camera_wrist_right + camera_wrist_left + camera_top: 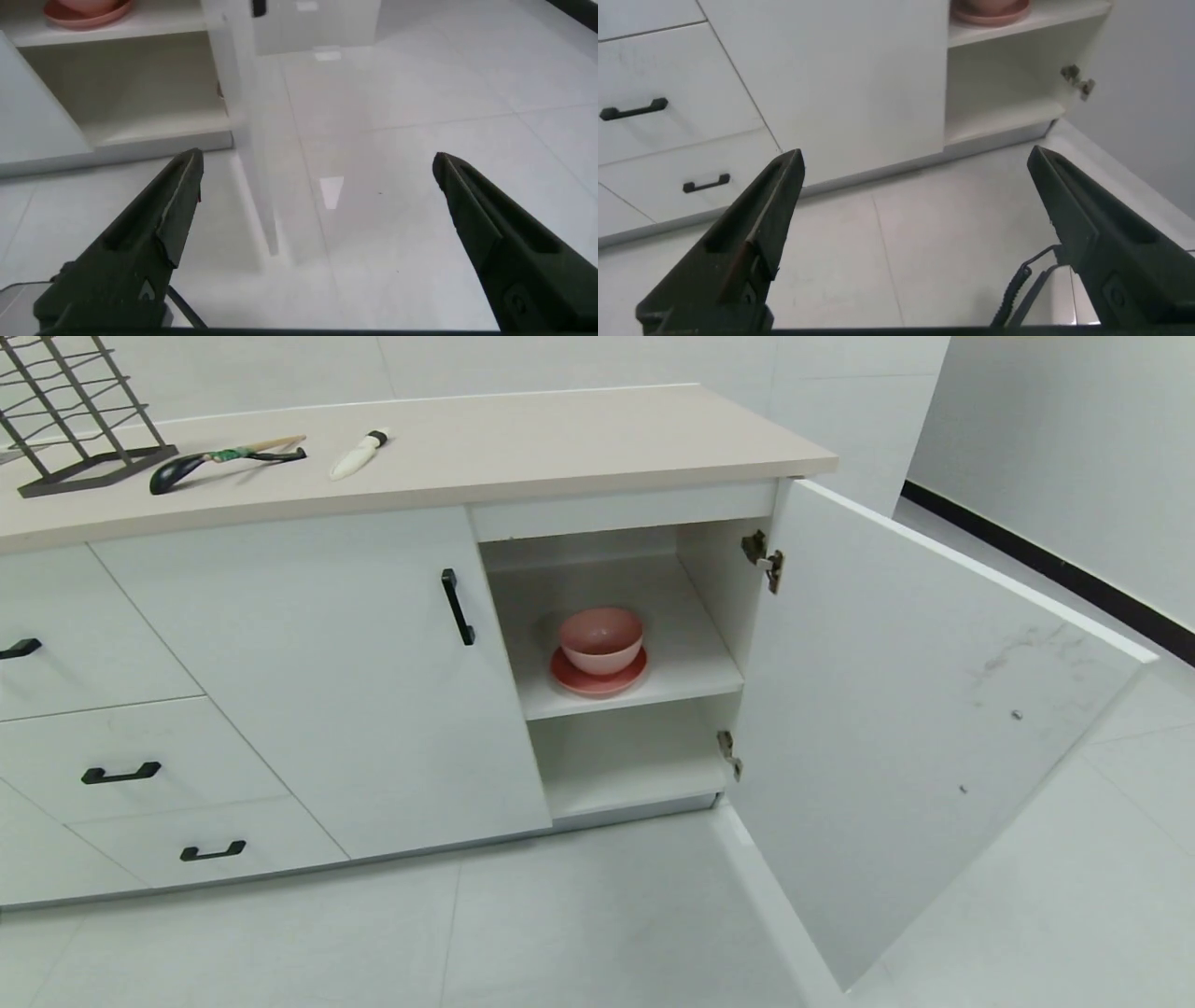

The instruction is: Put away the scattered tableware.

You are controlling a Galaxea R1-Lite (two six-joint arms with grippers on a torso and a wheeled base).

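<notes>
- Head view, far left: a black wire rack (93,471) stands on the pale countertop (560,439).
- Just right of the rack lies a dark ladle (174,474), flat on the counter with its slim handle pointing right. It looks light and stiff. A good hold would likely be mid-handle, across its narrow width.
- Right of it, and apart from it, lies a small white utensil (358,455), also flat. It seems light and smooth, so it may skid on the counter when pinched.
- Below the counter is a closed door (317,681) with a black handle.
- Right of that door the cupboard is open. On its upper shelf (686,663) a pink bowl (600,639) sits upright on a pink plate (583,683), apparently already put away. Both look smooth and light, possibly plastic.
- Far right, the open door (896,709) swings out toward the near side.
- Left wrist view: the left gripper (915,154) is spread wide and holds nothing, low over the floor (906,243) before the drawers.
- Right wrist view: the right gripper (316,157) is likewise spread apart and unloaded, above the tiles near the open door's edge.
</notes>
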